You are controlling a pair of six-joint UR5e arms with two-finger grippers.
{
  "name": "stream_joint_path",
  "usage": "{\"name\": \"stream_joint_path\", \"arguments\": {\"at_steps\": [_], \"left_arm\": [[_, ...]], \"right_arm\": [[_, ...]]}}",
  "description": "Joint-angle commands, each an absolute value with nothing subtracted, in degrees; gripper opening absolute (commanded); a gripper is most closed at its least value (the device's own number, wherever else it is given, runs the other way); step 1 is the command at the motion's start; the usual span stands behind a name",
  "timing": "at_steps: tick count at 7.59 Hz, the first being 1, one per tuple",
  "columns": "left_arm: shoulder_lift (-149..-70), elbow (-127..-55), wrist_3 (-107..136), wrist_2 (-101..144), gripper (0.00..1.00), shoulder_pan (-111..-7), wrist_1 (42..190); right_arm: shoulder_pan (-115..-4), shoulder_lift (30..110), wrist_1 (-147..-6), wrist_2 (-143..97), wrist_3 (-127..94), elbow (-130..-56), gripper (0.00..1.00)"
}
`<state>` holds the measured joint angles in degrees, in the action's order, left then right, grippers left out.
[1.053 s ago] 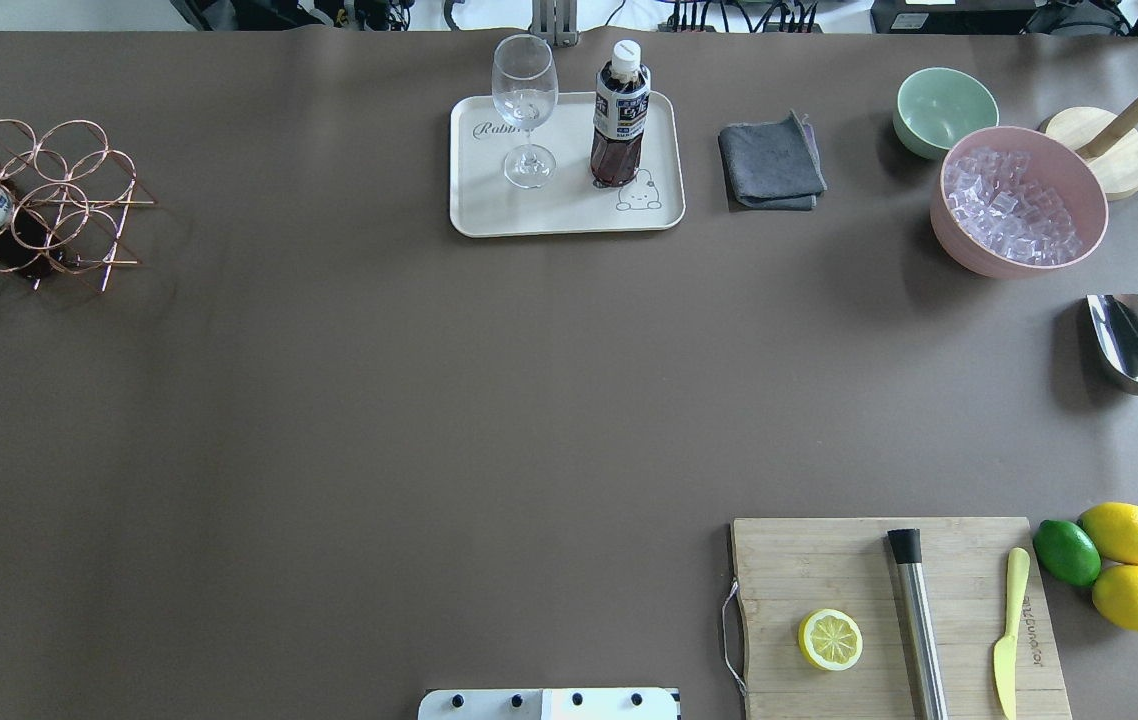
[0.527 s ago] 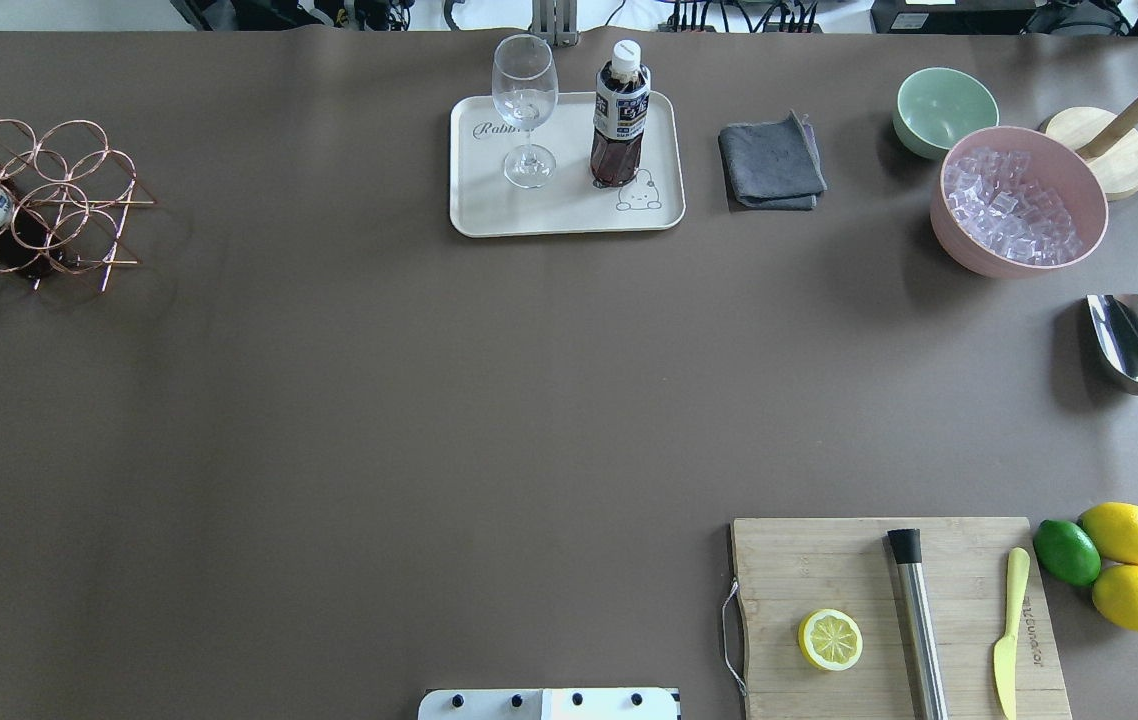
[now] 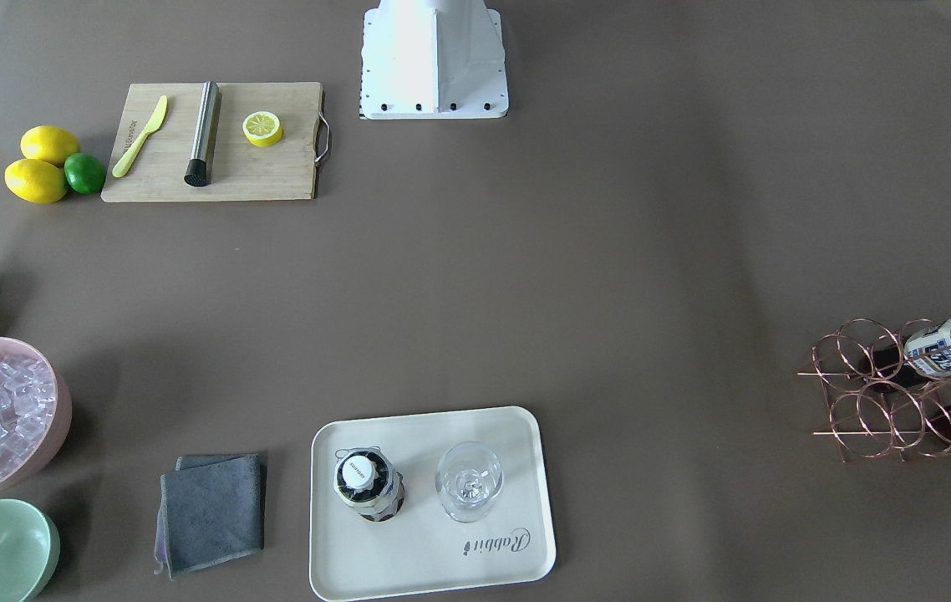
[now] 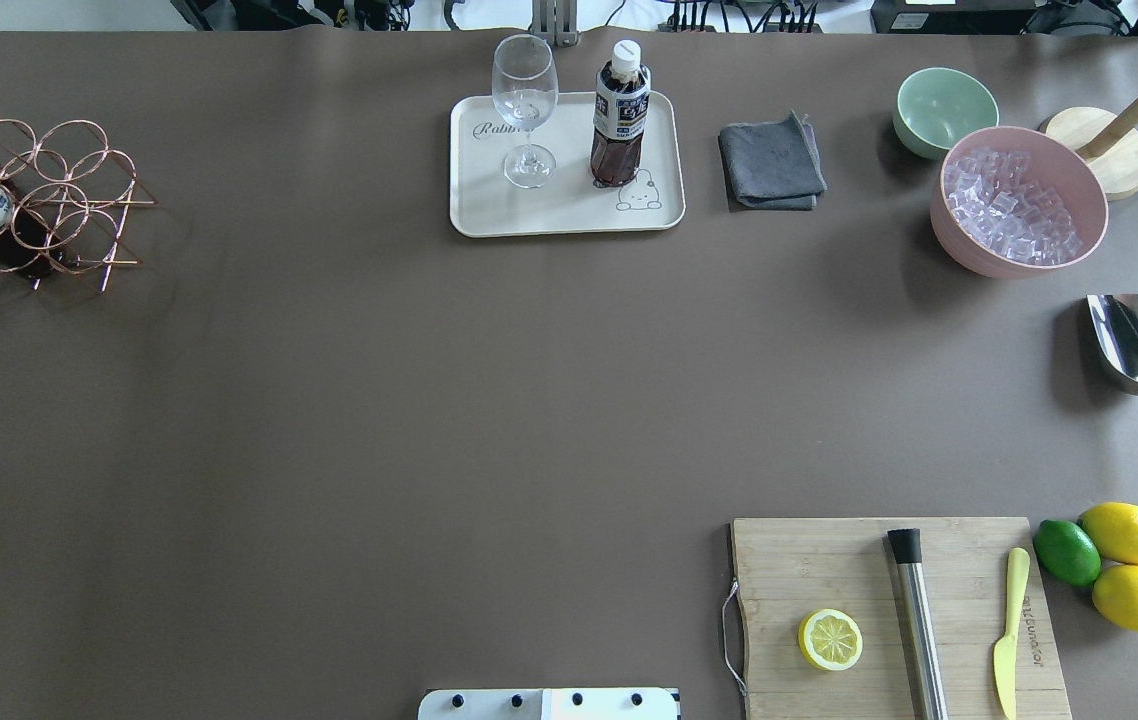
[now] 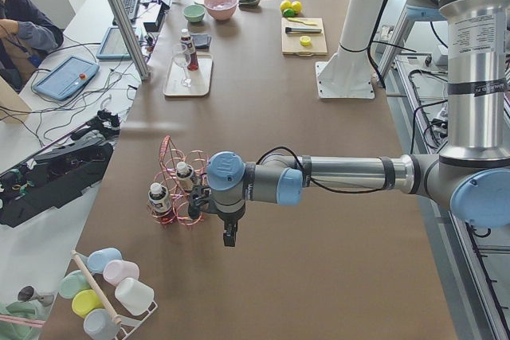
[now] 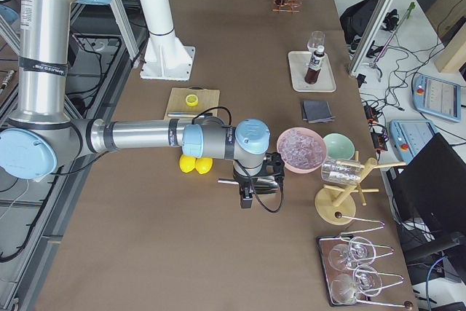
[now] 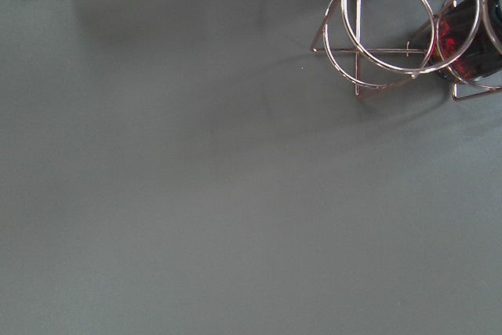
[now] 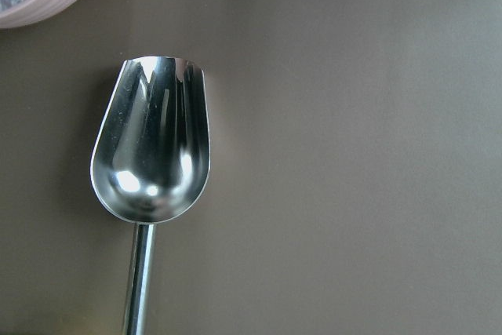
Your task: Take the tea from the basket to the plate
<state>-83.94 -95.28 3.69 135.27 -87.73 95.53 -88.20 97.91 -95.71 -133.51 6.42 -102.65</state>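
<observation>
The left gripper (image 5: 229, 238) hangs pointing down just beside the basket (image 4: 69, 190), a rose-gold wire carrier of round rings. Only a side view shows it, so I cannot tell whether its fingers are spread or pressed together. The right gripper (image 6: 245, 200) hangs over the shiny steel scoop (image 8: 150, 154), its state equally unreadable. Seen from overhead, the basket sits at the table's ten o'clock, two white-and-blue-labelled bottles (image 3: 939, 347) standing in its rings. The tea (image 4: 618, 120), a small plastic bottle of dark red-brown drink with a white cap, stands upright on the plate (image 4: 489, 208), a cream rounded-corner tray at the table's twelve o'clock. A clear wine glass (image 4: 525, 85) stands at the tea's nine o'clock. The scoop lies at three o'clock, near the pink bowl of ice (image 4: 964, 250).
</observation>
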Motion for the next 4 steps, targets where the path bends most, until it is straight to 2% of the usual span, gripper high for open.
{"name": "stream_joint_path", "arguments": {"at_steps": [1,4], "left_arm": [[-83.94,-95.10,3.78,135.26,0.99,-87.10,95.54],[-83.94,-95.18,3.78,134.74,0.99,-87.01,95.54]], "right_arm": [[-88.24,97.91,-95.71,-133.51,6.42,-102.57,1.00],[-88.51,98.00,-95.71,-133.59,6.42,-102.66,1.00]]}}
